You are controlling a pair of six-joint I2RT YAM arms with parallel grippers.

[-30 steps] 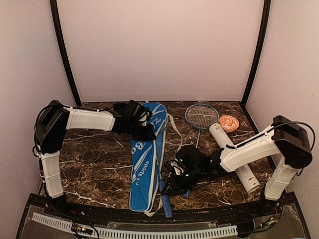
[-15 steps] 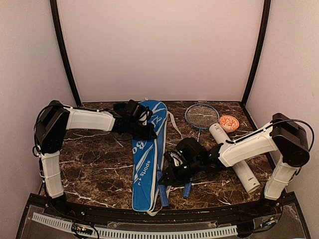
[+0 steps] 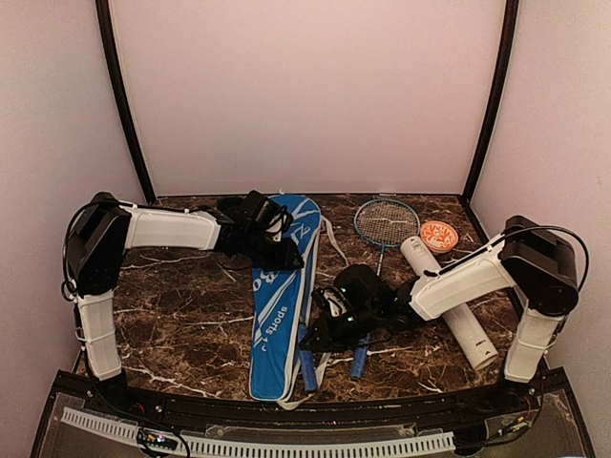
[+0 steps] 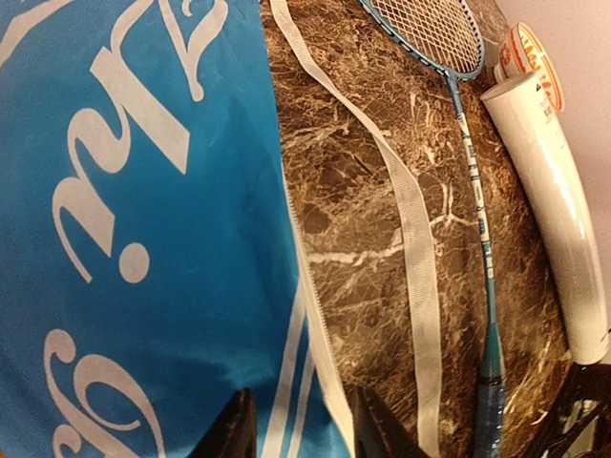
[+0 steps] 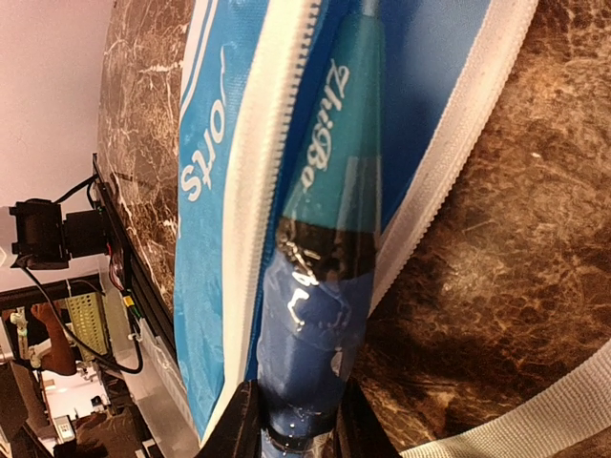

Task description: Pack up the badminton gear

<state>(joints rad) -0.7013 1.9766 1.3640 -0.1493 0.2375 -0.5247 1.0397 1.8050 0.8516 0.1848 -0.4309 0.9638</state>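
Left gripper point(image 4: 304, 431) is straddling the blue racket bag point(image 4: 124, 239) edge with its jaws; not pinching it. Right gripper point(image 5: 296, 425) jaws are clamping the blue-handled racket point(image 5: 325, 219) by its grip, the shaft lying in the bag's open zipper ahead of the jaws. Second racket point(image 3: 384, 224) and long white tube point(image 3: 449, 301) are lying on the tabletop point(image 3: 191, 315), right of those jaws.

Easiest way in is the bare marble at the front-left of the table point(image 3: 181, 324), between the left arm point(image 3: 172, 229) and the blue racket bag point(image 3: 279, 305). The middle is jammed. The bag runs front to back, the left gripper point(image 3: 284, 257) is open over its far edge, and the right gripper point(image 3: 313, 340) is clamped round a racket handle point(image 5: 315, 324) at its opening. The right side's tight too: the right arm point(image 3: 458, 281) crosses over the white tube point(image 3: 468, 329), with the second racket point(image 3: 384, 225) and a loose strap point(image 4: 410, 239) lying between tube and bag.
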